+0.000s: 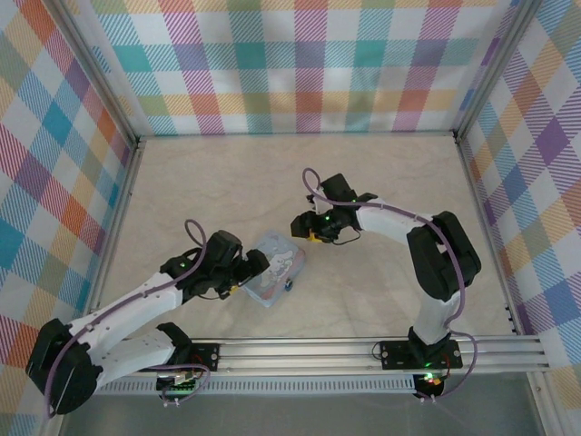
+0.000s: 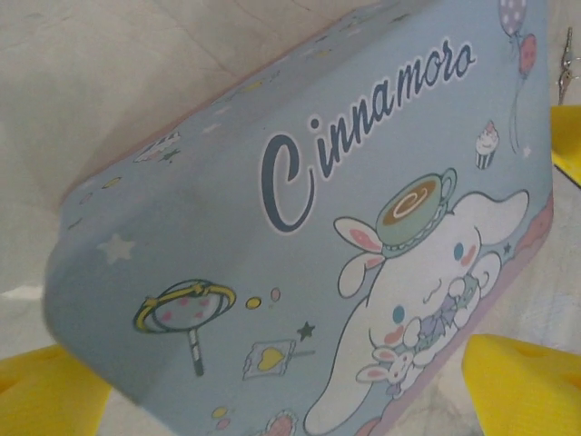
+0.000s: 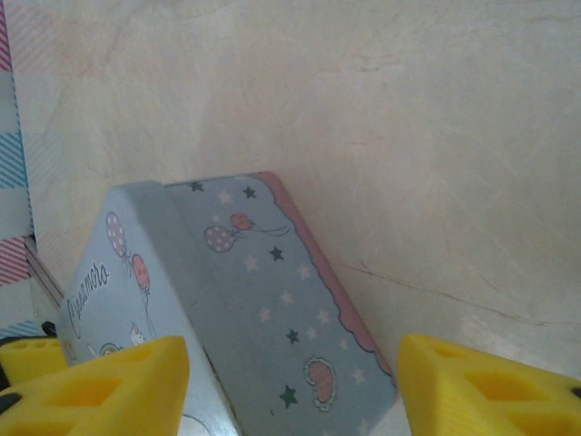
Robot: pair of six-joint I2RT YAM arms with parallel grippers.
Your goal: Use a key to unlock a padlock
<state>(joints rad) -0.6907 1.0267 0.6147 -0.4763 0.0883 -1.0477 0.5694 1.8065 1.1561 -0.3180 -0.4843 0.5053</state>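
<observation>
Two arms are showing in the top view: the left gripper (image 1: 256,265) is open at the tin's 9 o'clock, and the padlock (image 1: 289,285) is sitting at the tin's 5 o'clock corner. The right gripper (image 1: 306,229) is hanging near its 1 o'clock. Left wrist view: the jaws are standing wide, the yellow fingers (image 2: 522,381) flanking the tin (image 2: 300,245). Right wrist view: the jaws are closing above the tin (image 3: 245,300), apart from it.

Lab cell: plaid-curtained walls (image 1: 309,64)

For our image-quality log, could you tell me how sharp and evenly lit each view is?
Top external: evenly lit, sharp, table without glare. Left wrist: tin box soft, its lower-left corner blurred. Right wrist: hazy and washed out; yellow fingers out of focus.
</observation>
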